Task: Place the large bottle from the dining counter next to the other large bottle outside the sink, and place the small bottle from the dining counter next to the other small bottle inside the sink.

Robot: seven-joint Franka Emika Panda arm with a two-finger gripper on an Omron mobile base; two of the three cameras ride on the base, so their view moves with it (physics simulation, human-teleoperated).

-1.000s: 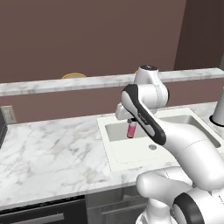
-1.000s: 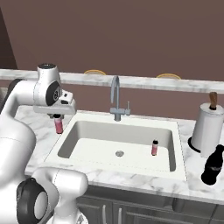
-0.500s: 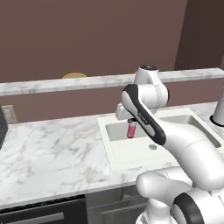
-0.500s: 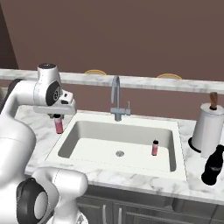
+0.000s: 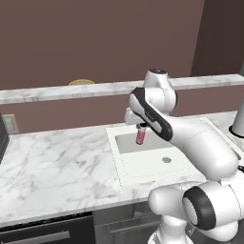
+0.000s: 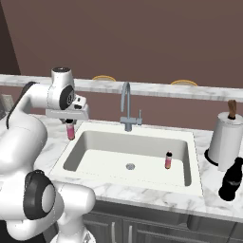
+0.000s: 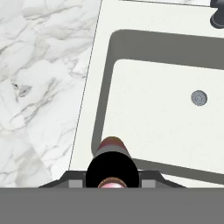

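My gripper (image 6: 70, 123) is shut on the small bottle (image 6: 70, 132), a pink-red cylinder that hangs upright from it over the left rim of the sink (image 6: 190, 137). From the left base view the small bottle (image 5: 140, 137) hangs under the gripper (image 5: 141, 127) at the basin's back left. In the hand view its dark cap (image 7: 112, 168) sits just over the basin's edge. The other small bottle (image 6: 168, 160) stands inside the sink at the right. The other large bottle (image 6: 231, 179), near-black, stands on the top right of the sink. The large bottle is out of view.
A curved steel tap (image 6: 126, 107) rises behind the basin. A paper towel roll (image 6: 226, 138) stands on the right of the top. The dining counter (image 6: 152, 88) runs along the back as a raised ledge, with stool tops (image 6: 103, 78) behind it. The drain (image 7: 199, 98) lies mid-basin.
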